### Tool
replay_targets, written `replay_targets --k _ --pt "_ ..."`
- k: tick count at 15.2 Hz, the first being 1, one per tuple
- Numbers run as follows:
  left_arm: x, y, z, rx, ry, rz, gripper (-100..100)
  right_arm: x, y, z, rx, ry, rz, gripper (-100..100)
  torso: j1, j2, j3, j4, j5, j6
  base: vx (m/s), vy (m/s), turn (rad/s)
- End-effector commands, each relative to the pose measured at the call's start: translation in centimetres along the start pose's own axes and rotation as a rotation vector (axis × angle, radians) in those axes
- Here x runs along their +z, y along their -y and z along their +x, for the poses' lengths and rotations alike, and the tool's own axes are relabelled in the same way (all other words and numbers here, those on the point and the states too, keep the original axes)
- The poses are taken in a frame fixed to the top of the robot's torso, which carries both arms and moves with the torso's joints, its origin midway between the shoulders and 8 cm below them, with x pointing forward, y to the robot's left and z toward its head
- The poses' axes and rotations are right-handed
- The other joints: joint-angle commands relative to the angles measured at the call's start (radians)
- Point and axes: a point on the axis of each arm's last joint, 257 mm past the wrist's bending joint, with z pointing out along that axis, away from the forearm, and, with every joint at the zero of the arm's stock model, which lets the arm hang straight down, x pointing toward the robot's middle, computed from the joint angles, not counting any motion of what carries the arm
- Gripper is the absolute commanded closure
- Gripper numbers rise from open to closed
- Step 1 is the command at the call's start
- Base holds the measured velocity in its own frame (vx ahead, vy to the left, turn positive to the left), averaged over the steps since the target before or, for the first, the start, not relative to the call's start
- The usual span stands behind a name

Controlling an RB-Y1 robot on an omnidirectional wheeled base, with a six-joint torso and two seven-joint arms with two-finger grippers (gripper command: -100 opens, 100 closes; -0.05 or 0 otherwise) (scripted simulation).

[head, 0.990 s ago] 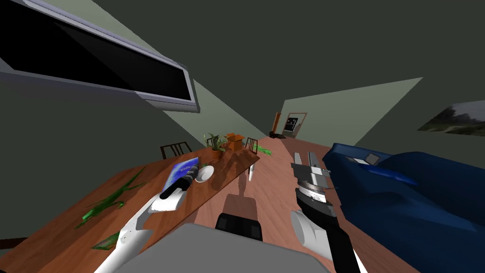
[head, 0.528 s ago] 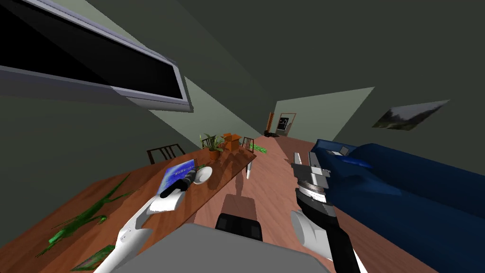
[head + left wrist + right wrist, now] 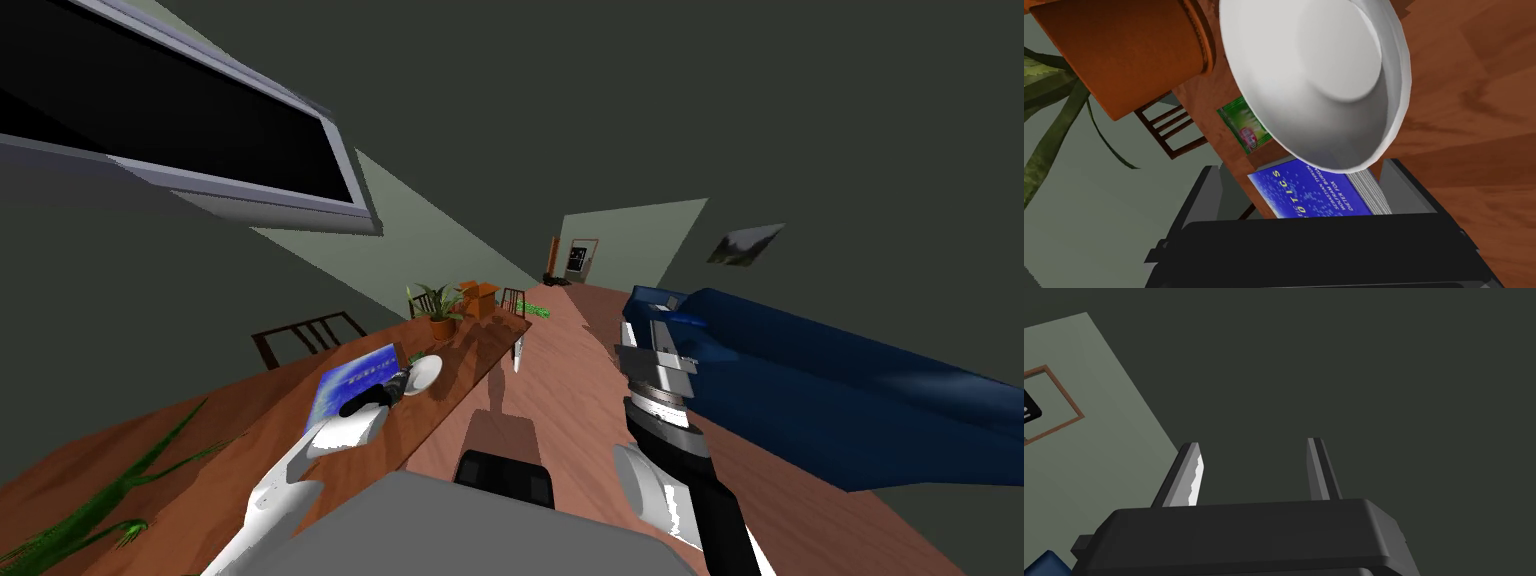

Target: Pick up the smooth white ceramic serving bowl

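Observation:
The white bowl (image 3: 424,373) sits on the wooden table (image 3: 250,420), near its floor-side edge. In the left wrist view the bowl (image 3: 1319,75) looms very near, smooth and shallow, its closest rim reaching in between my fingers. My left gripper (image 3: 402,381) (image 3: 1301,166) is open, right at that rim, one finger (image 3: 1210,187) on each side. A blue book (image 3: 1309,196) lies under my hand beside the bowl. My right gripper (image 3: 643,336) (image 3: 1254,444) is held up over the floor, open and holding nothing.
A terracotta plant pot (image 3: 441,326) (image 3: 1124,50) stands just beyond the bowl, an orange box (image 3: 480,296) further along. A green packet (image 3: 1244,125) lies between pot and book. A chair (image 3: 300,337) is behind the table, a blue sofa (image 3: 820,390) across the wooden floor (image 3: 570,330).
The whole head picture has swung and rolled, so I have turned; window, sofa and far doorway slid left. My left hand stays at the bowl's rim. The right arm holds its pose.

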Motion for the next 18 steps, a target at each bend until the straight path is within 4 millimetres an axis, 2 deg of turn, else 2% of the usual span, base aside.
replay_targets --k 1,2,3,6,8,9,13,14,15,18 --pt "0.4 -2.9 -0.1 -0.018 0.0 -0.082 -100 0.0 0.0 0.0 0.0 0.0 0.0 0 0.0 0.0 0.0 0.0 0.0 0.0 -0.057 0.073 -0.389" --pt "0.5 -4.1 -0.1 -0.026 -0.001 -0.116 -100 0.0 0.0 0.0 0.0 0.0 0.0 0 0.001 0.0 0.0 0.0 0.0 0.0 -0.062 0.082 -0.355" --pt "0.5 -4.1 -0.1 -0.026 -0.001 -0.116 -100 0.0 0.0 0.0 0.0 0.0 0.0 0 0.001 0.0 0.0 0.0 0.0 0.0 -0.062 0.075 -0.19" --pt "0.6 -6.6 0.0 -0.048 -0.006 -0.194 -100 0.0 0.0 0.0 0.0 0.0 0.0 0 0.001 0.0 0.0 0.0 0.0 -0.001 -0.061 0.062 -0.21" --pt "0.6 -7.7 0.2 -0.058 -0.01 -0.225 -100 0.0 0.0 0.0 0.0 0.0 0.0 0 0.0 -0.001 0.0 0.0 0.0 -0.001 -0.041 0.049 -0.166" --pt "0.6 -7.0 -0.1 -0.052 -0.007 -0.202 -100 0.0 0.0 0.0 0.0 0.0 0.0 0 0.0 -0.002 -0.001 0.0 0.0 -0.001 -0.02 0.028 -0.055" --pt "1.7 -7.7 0.3 -0.05 -0.001 -0.201 -100 0.0 0.0 0.0 0.0 0.0 0.0 0 -0.002 -0.006 -0.003 -0.001 0.0 -0.001 0.017 0.02 -0.004" --pt "1.4 -7.6 0.2 -0.051 -0.003 -0.205 -100 0.0 0.0 0.0 0.0 0.0 0.0 0 -0.002 -0.007 -0.004 -0.002 0.0 -0.001 0.019 0.011 -0.003" --pt "1.5 -7.6 0.2 -0.051 -0.003 -0.203 100 0.0 0.0 0.0 0.0 0.0 0.0 0 -0.003 -0.007 -0.004 -0.002 -0.001 -0.001 0.007 0.004 -0.001" --pt "1.5 -7.8 0.2 -0.051 -0.003 -0.207 100 0.0 0.0 0.0 0.0 0.0 0.0 0 -0.004 -0.006 -0.003 -0.001 -0.002 0.0 0.0 0.0 0.0"
